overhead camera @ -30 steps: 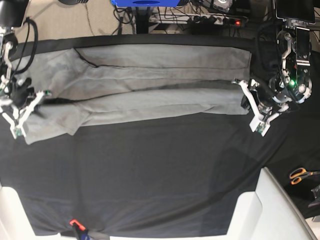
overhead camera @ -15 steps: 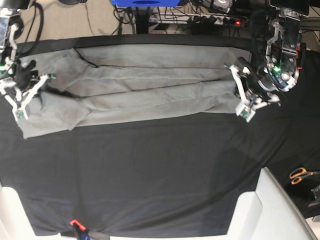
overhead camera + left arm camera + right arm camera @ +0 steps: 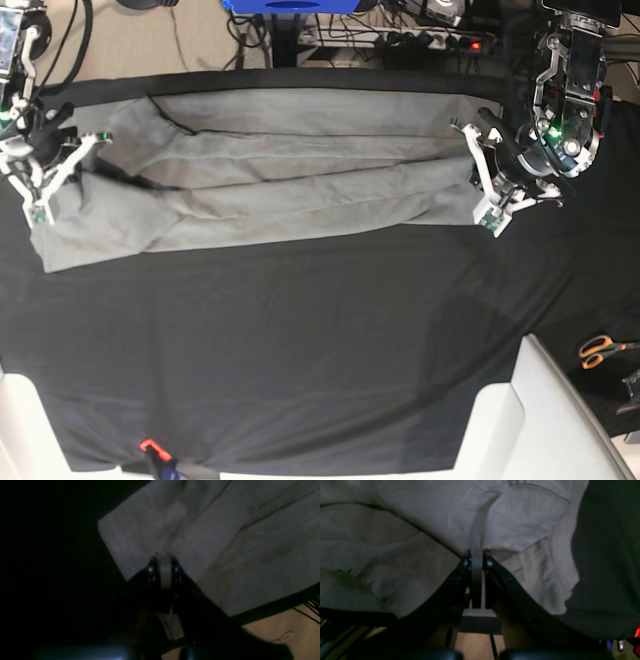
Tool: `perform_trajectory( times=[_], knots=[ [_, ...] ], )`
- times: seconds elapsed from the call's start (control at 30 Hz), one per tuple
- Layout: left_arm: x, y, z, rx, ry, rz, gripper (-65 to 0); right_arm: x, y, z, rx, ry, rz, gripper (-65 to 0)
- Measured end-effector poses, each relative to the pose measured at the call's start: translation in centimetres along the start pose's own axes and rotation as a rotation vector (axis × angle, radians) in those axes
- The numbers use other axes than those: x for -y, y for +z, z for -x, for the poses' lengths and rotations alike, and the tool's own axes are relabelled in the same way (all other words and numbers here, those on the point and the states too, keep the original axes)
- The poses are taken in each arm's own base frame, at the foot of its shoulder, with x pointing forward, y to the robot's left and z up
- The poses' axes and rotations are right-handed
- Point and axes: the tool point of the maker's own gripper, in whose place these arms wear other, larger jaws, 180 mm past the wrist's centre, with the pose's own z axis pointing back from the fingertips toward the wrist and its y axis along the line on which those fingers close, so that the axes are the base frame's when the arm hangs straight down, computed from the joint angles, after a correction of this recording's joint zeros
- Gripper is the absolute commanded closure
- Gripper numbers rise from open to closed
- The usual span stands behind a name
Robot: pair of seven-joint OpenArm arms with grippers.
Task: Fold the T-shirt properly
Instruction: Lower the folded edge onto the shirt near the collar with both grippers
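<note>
Base view, far left: my right gripper clamped on T-shirt sleeve end; wrist view shows jaws pinched tight on grey fold. T-shirt lies folded in long band across upper part of black table cover, left to right. Upper right: my left gripper at shirt's other end, jaws nipped on thin cloth edge. Orange-handled scissors lower right.

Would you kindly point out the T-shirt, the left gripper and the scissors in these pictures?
T-shirt (image 3: 300, 185): base view, middle of the folded grey cloth.
Left gripper (image 3: 478, 176): base view, midway between its fingertips at the shirt's edge.
Scissors (image 3: 600, 350): base view, on the orange handles.
</note>
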Motion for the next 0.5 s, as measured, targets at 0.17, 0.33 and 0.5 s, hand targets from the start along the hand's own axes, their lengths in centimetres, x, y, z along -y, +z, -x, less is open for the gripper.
perform_trajectory(
  times=[0.17,0.33,0.5],
  knots=[
    [-0.3,0.1,0.2,-0.005,-0.007,-0.004,0.0,-1.1,0.3,1.5,-0.023,-0.014,-0.017,0.0],
    [-0.5,0.1,0.2,-0.007,-0.009,-0.008,0.0,-1.3,0.7,1.5,-0.014,-0.009,-0.016,0.0],
    [-0.3,0.1,0.2,-0.007,-0.011,-0.006,0.0,-1.5,0.7,2.0,-0.023,-0.013,-0.019,0.0]
  ],
)
